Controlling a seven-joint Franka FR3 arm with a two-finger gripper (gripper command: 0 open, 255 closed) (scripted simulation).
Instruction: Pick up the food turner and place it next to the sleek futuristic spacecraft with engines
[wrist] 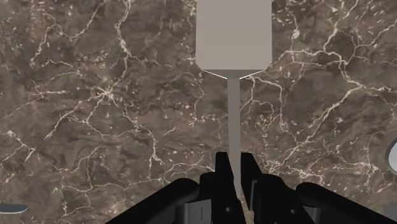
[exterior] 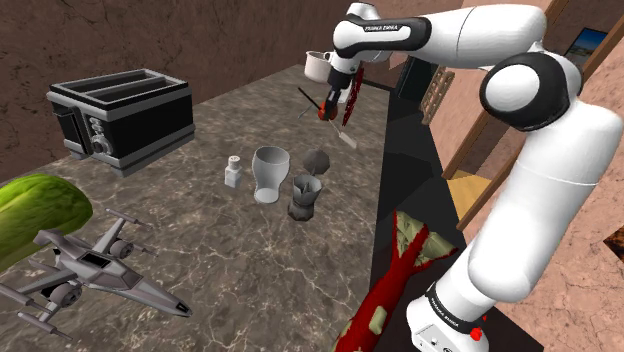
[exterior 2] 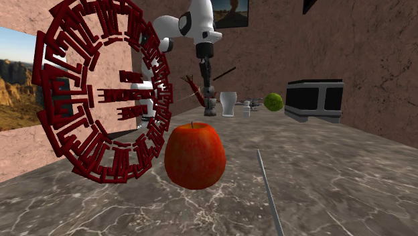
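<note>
The white arm [exterior: 540, 180] rises from its stand at the shoulder view's lower right, bends at a dark elbow joint near the top, and runs its forearm leftward along the upper edge; the wrist turns down, so the end effector [exterior: 335, 105] points at the marbled brown table [exterior: 250, 260]; in the second exterior view the hand comes straight down far behind a red apple [exterior 2: 195, 154]. In the wrist view the two black fingers [wrist: 222, 167] are clamped on the thin grey handle of the food turner [wrist: 234, 38]; its flat pale blade hangs away from the hand, toward the table; whether the blade touches the surface I cannot tell. The grey spacecraft [exterior: 95, 270] sits on the table at the shoulder view's lower left, well apart from the turner; a white goblet [exterior: 270, 172] and a black toaster [exterior: 125, 115] stand between and beyond.
</note>
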